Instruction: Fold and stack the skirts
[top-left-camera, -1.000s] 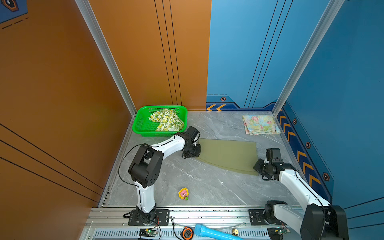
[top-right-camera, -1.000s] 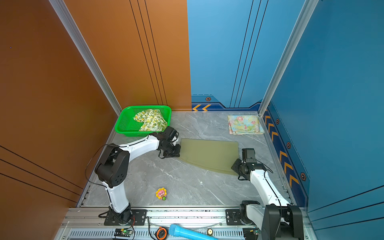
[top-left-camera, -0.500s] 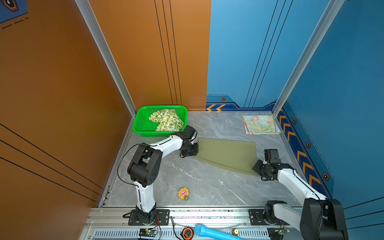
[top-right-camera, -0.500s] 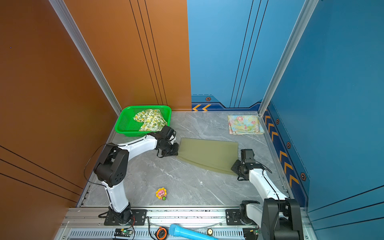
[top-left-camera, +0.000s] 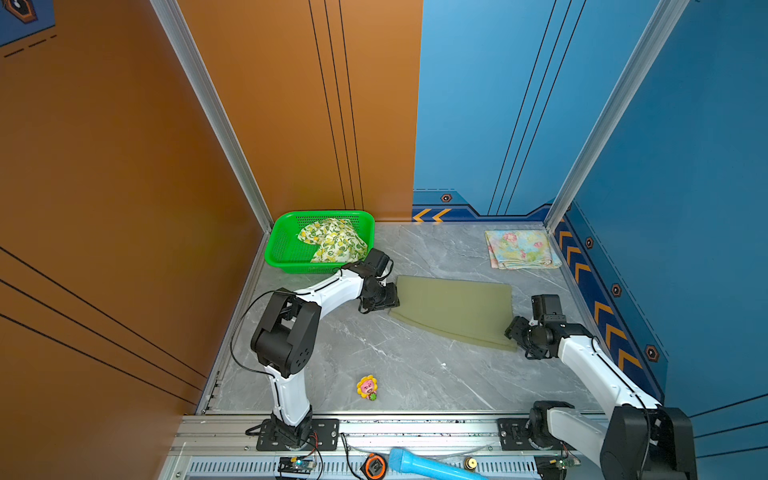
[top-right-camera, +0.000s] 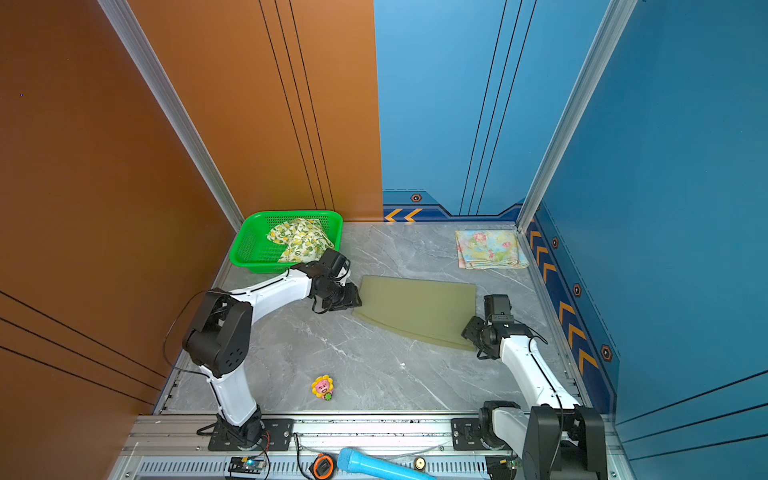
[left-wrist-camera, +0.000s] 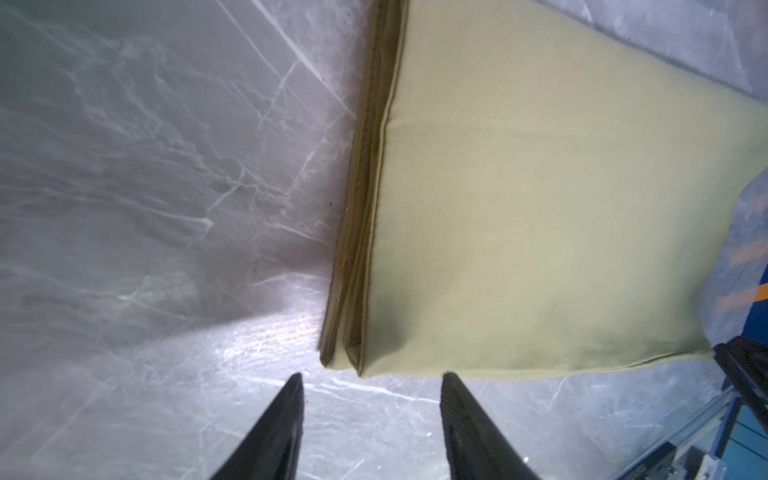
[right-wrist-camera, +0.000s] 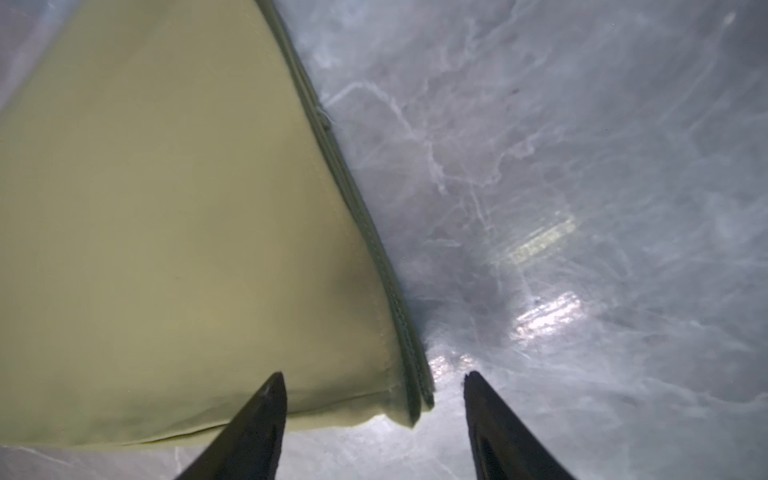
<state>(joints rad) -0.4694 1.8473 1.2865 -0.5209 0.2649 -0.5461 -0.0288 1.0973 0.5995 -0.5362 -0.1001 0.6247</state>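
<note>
The olive skirt (top-left-camera: 453, 309) lies flat on the bench (top-left-camera: 415, 374), doubled over so that stacked hems show along both its short edges. The left gripper (left-wrist-camera: 372, 376) sits low at its near left corner with fingers spread and nothing between them, the corner just ahead of the tips. The right gripper (right-wrist-camera: 374, 376) sits at its near right corner, fingers likewise spread, straddling the corner without pinching it.

Past the olive skirt's far right corner the flowered skirt (top-left-camera: 521, 249) rests folded, well apart. Past its far left corner the lemon skirt (top-left-camera: 332, 241) sits crumpled in the green basket (top-left-camera: 278, 249), not yet folded.

I judge the next fold is about to start, and the layers are the danger. If the fingers close on the top ply alone, the fold would peel open as it lifts. The left fingers, short of the cloth, could shut on bare bench. If one side catches and the other misses, the skirt would swing askew. The bench looks slick, so a low push may shove the cloth into wrinkles rather than get under it.
</note>
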